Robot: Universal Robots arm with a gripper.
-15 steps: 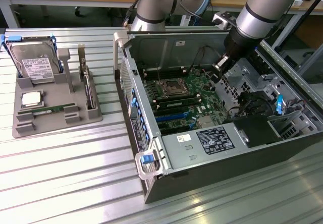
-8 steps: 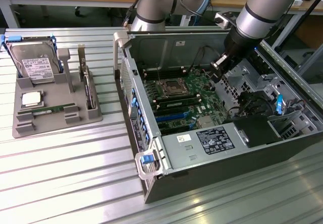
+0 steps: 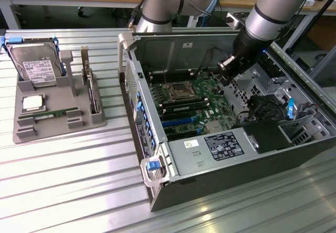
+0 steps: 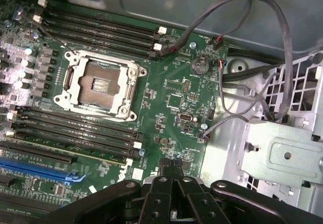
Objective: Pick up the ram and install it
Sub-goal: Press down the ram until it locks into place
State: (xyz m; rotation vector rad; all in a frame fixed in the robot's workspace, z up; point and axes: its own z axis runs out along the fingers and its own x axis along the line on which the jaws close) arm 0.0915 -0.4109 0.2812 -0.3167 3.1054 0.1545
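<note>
Ribbed metal table (image 3: 63, 180) surface is seen across the exterior view, with workbenches behind it at the far side. On that view's left a grey holder tray (image 3: 58, 120) is set on the table; a hard drive (image 3: 35, 65) with a white label stands at its far end, a square silver processor chip (image 3: 32, 103) lies nearer, and the ram (image 3: 52, 115), a thin green stick, lies flat in a slot just near of that chip. On the view's right an open computer case (image 3: 226, 138) is laid on its side, its motherboard (image 3: 194, 99) exposed. The robot arm (image 3: 268, 18) is reached down into the case from the far right, and its gripper (image 3: 227, 65) is held above the right part of the board, well apart from the ram.

From the wrist view, the motherboard is seen from above, with an empty processor socket (image 4: 101, 82) flanked by rows of black memory slots (image 4: 75, 133) and loose cables (image 4: 242, 12) arching over the board's edge. The gripper (image 4: 174, 171) is seen with its black fingers (image 4: 166, 183) pressed together, nothing between them.
</note>
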